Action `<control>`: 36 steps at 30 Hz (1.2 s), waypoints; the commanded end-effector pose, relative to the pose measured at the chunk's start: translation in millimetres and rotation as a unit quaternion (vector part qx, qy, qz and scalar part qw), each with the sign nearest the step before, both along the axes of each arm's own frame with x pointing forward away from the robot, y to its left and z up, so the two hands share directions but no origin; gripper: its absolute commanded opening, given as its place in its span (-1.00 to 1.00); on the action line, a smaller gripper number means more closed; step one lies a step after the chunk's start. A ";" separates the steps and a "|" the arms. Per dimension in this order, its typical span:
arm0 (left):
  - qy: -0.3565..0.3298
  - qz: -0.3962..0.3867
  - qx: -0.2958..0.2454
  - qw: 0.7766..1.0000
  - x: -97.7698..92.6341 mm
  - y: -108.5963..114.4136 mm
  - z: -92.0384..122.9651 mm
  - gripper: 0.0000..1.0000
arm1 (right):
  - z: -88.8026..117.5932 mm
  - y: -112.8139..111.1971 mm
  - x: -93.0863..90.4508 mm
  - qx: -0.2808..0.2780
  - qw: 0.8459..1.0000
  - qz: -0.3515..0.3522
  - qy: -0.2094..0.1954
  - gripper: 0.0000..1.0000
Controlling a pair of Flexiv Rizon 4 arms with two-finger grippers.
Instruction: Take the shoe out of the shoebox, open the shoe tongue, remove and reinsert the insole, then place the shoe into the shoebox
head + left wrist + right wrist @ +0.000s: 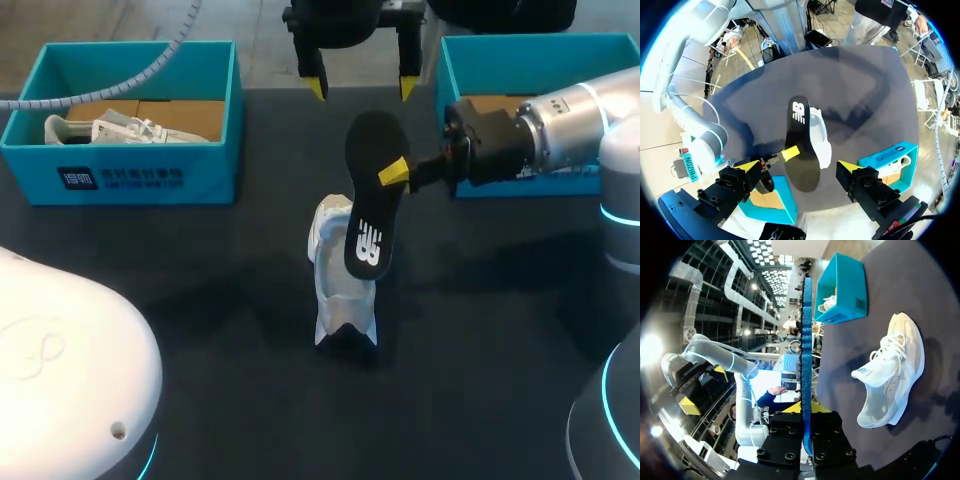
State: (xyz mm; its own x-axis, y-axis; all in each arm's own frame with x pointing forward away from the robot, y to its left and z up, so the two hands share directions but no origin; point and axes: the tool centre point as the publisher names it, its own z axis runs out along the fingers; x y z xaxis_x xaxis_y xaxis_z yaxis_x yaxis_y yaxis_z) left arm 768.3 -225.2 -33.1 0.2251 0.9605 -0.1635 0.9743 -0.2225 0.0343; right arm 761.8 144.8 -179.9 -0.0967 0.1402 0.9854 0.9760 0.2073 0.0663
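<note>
Insole (369,205) clamped in right jaws above white shoe (335,292) on table (200,330); left jaws wide apart.

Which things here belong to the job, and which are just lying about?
Job: insole, held by right pincer; shoe; right box, probably.
Lying about: left box with spare shoe.
</note>
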 end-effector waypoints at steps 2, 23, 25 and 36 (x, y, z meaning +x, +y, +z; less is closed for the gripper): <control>0.002 0.000 -0.022 1.000 -0.9 4.3 -1.8 1.00 | 0.0 -0.2 -0.1 -0.001 1.000 0.000 0.000 -1.00; 0.022 -0.002 -0.228 0.973 -12.1 21.8 -25.1 1.00 | 5.0 -14.2 -5.9 -0.011 1.000 -0.009 0.009 -1.00; 0.026 0.000 -0.251 0.968 -14.1 23.1 -27.2 1.00 | 5.1 -15.5 -6.5 -0.012 1.000 -0.009 0.010 -1.00; 0.043 0.030 -0.354 0.934 -21.6 32.5 -42.8 1.00 | 6.5 -19.0 -7.8 -0.015 1.000 -0.016 0.014 -1.00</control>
